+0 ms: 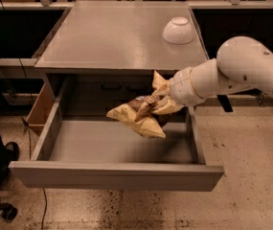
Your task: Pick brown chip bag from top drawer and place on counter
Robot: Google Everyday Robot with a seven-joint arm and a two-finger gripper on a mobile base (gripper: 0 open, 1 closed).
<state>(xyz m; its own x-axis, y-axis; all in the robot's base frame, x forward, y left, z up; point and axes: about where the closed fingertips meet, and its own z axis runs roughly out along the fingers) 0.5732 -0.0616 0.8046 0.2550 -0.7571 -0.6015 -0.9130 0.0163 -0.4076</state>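
- The gripper (145, 109) is seen at the end of the white arm (232, 68), which is extended in from the right, above the open top drawer (117, 175).
- The jaws are closed on the brown chip bag (132, 119); its dark middle is pinched between them.
- The bag is held in the air, clear of the drawer floor, which is seen below the jaws.
- One pale yellow-tan end of the bag is spread below and to the left of the jaws; the other end is crumpled up behind them, against the wrist.
- The counter (112, 37) is found above and behind the jaws, its front edge just over the bag.
- A white bowl (178, 30) is set upside down on the counter, above and to the right of the jaws, well apart from them.
- A brown cardboard box (41, 110) is seen far to the left of the jaws, outside the drawer's left wall.
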